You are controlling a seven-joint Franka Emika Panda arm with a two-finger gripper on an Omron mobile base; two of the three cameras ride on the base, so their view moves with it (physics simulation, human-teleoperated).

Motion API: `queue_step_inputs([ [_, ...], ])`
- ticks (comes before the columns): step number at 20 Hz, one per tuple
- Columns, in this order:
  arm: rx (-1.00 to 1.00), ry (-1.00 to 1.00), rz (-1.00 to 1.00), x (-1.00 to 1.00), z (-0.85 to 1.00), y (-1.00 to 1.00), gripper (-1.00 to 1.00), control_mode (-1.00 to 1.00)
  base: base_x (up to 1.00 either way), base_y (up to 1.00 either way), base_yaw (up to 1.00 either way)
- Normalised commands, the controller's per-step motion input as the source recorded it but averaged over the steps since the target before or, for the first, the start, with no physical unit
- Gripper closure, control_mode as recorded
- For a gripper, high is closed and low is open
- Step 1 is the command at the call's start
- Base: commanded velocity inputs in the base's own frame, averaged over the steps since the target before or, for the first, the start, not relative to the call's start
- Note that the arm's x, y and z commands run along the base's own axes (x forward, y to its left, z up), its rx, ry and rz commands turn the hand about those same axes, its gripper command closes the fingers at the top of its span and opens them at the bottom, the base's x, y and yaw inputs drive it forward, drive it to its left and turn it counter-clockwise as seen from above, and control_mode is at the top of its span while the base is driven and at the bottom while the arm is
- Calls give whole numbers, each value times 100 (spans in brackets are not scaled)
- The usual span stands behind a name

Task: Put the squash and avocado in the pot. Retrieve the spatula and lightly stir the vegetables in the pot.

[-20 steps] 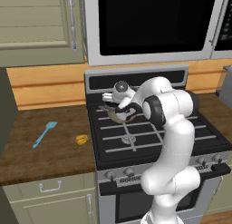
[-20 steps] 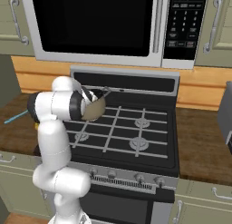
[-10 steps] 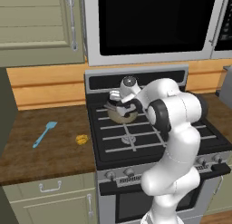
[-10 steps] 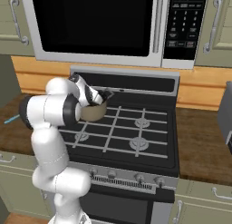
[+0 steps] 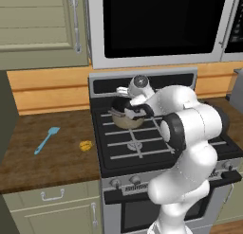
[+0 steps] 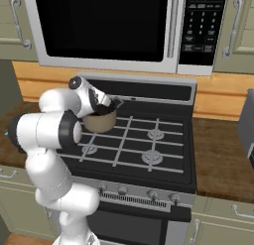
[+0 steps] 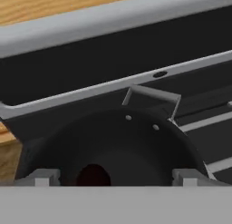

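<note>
On the brown wooden counter (image 5: 57,157) left of the stove lie two loose things, well apart: one thin light blue spatula (image 5: 46,139) with a long straight handle, and to its right one small lumpy yellow-orange squash (image 5: 86,146) near the stove's edge; next comes the black gas stove (image 5: 142,148) with grey grates, and on its rear left burner stands one round tan-beige metal pot (image 5: 125,118) with a dark inside; the white arm's two-finger gripper (image 5: 129,108) hangs just over the pot's mouth; in the hand view its two light grey fingertips (image 7: 41,177) stand wide apart with nothing between them, so the grip is released; below them, inside the pot, sits one dark rounded shape, the very dark avocado (image 7: 93,175); one grey side handle (image 7: 152,97) shows at the pot's far rim; from the right base view the pot (image 6: 100,121) sits beside the arm's wrist; above the stove hangs one microwave (image 6: 114,26) with a black door.
</note>
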Motion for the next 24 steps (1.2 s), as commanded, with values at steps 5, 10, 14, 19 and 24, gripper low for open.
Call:
queue_step_inputs([
  [5, -4, -23, 5, -100, 20, 57, -100, -100, 0, 0, 0],
  [10, 0, -7, 2, -100, 96, 33, -100, -100, 0, 0, 0],
  [14, -1, 27, 17, -95, 63, 55, -100, -100, 0, 0, 0],
  [19, 0, 52, 34, -70, 24, 51, -100, -100, 0, 0, 0],
  [24, -2, 51, 26, -6, 16, 29, -100, -100, 0, 0, 0],
])
